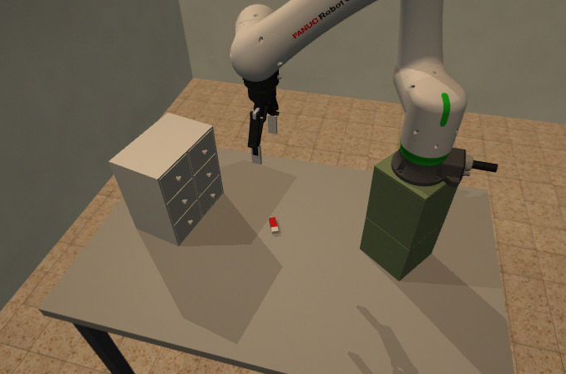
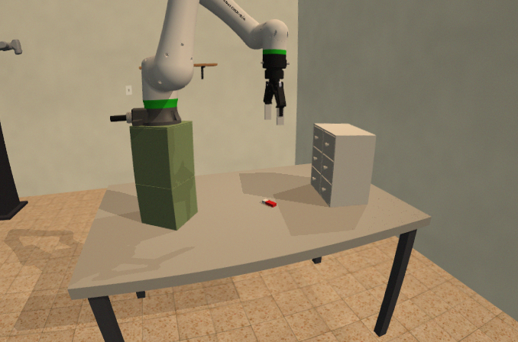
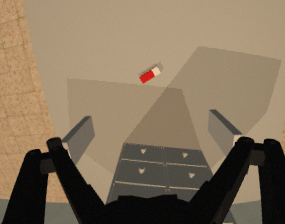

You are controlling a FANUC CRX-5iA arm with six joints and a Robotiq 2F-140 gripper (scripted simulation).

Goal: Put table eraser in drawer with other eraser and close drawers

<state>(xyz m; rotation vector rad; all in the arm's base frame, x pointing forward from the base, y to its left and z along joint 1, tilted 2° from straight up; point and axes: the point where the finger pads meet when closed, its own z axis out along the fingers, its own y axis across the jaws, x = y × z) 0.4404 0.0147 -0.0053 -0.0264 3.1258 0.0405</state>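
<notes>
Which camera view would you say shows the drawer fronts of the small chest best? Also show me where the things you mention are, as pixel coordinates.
The top view does: all six drawer fronts [image 1: 174, 184] [image 2: 328, 152] [image 3: 140, 161], each with its knob, face the camera fairly openly. The exterior view also shows all six, but steeply from the side. In the wrist view, the gripper [image 3: 149, 123] [image 1: 264, 140] [image 2: 273, 114] hides the rest beyond four knobs.

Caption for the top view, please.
Open gripper above the table, red-and-white eraser lying before a six-drawer chest, all drawers shut.

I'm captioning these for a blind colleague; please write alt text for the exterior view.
A robot arm's open, empty gripper hangs above a table where a red-and-white eraser lies between a green pedestal and a white chest with six closed drawers.
</notes>
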